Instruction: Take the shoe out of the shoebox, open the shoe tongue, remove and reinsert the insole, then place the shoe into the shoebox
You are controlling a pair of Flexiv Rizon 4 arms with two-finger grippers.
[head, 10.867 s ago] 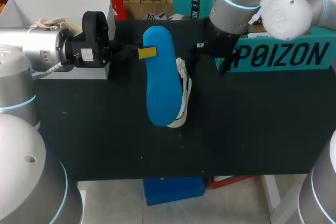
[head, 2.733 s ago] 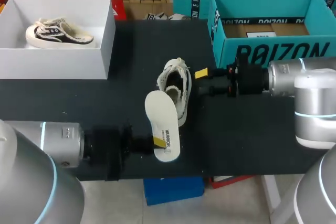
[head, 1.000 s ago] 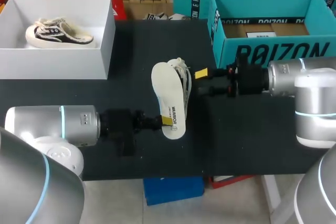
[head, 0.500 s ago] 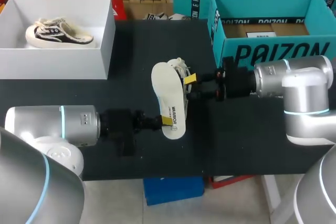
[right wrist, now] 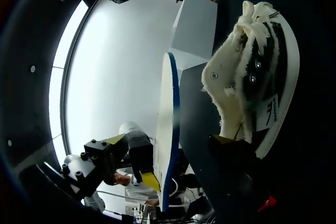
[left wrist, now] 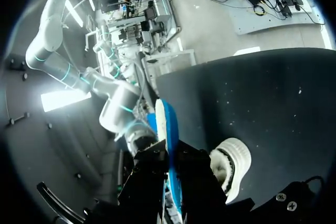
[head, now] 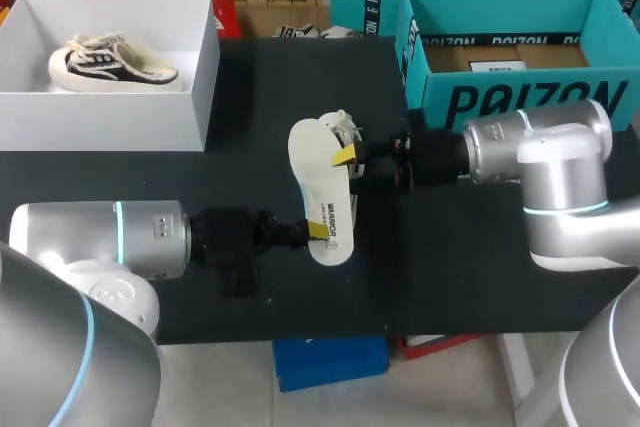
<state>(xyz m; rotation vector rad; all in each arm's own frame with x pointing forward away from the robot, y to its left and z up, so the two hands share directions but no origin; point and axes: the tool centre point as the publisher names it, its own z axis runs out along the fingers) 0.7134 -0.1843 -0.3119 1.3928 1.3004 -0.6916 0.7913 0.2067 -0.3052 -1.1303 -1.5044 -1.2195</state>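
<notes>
You are sitting midway: mid-frame, your left hand [head: 312, 232] is clamping the pulled-out insole [head: 318, 182] just beside the shoe [head: 350, 134] lying on the surface [head: 480, 247], while your right hand [head: 352, 162] is reaching the shoe (gripper open), leaving reinsertion and boxing.

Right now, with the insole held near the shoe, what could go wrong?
The left tool pinches the white insole with a blue underside only at one end, so it may swing or slip. The right tool is close beside the cream canvas shoe and could nudge it, spoiling alignment.
</notes>
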